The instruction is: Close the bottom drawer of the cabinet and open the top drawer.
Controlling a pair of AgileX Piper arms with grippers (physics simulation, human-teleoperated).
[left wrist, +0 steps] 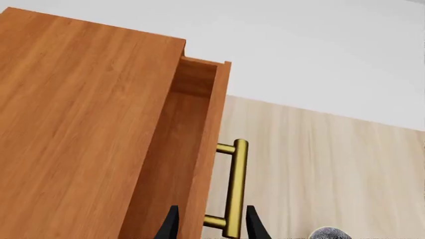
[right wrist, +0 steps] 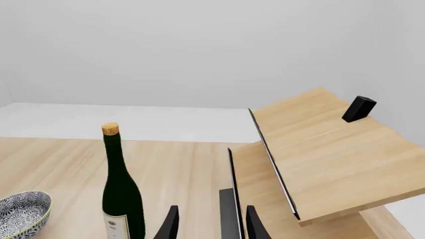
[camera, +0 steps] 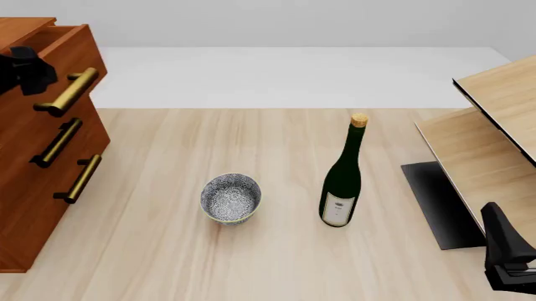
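Note:
The reddish-brown cabinet stands at the table's left edge. Its top drawer is pulled out past the two below, showing an open interior and a brass handle. The bottom drawer sits flush with the middle one. My left gripper is open at the top drawer's front. One finger is inside the front panel and the other outside the handle. In the front view the left gripper shows as a black shape beside that handle. My right gripper hangs open and holds nothing at the near right.
A dark green wine bottle stands upright mid-table, with a patterned bowl to its left. A pale-wood shelf unit on a black base fills the right side. A small black block rests on it.

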